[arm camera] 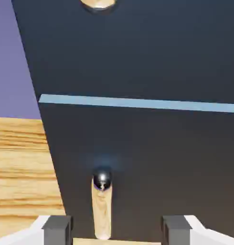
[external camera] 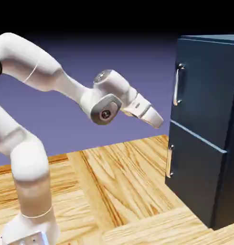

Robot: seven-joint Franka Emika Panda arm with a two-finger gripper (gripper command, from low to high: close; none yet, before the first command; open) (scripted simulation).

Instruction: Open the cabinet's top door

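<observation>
The dark navy cabinet [external camera: 205,134] stands at the exterior view's right. Its top door [external camera: 205,81] carries a vertical silver handle [external camera: 177,85] near the left edge. My gripper [external camera: 157,120] hangs in the air left of the cabinet, below that handle and about level with the seam between the doors, clear of the front. It is tilted down toward the cabinet. In the hand view the gripper [arm camera: 116,232] is open with nothing between its grey fingertips [arm camera: 57,229]. The top door [arm camera: 138,52] fills the upper part, with only the handle's lower end [arm camera: 97,4] showing.
Below the pale seam [arm camera: 138,103] is the lower door [external camera: 195,177] with its own silver handle [external camera: 169,161], seen in the hand view as the lower handle [arm camera: 102,206]. The wooden table [external camera: 119,191] runs under the arm up to the cabinet's foot.
</observation>
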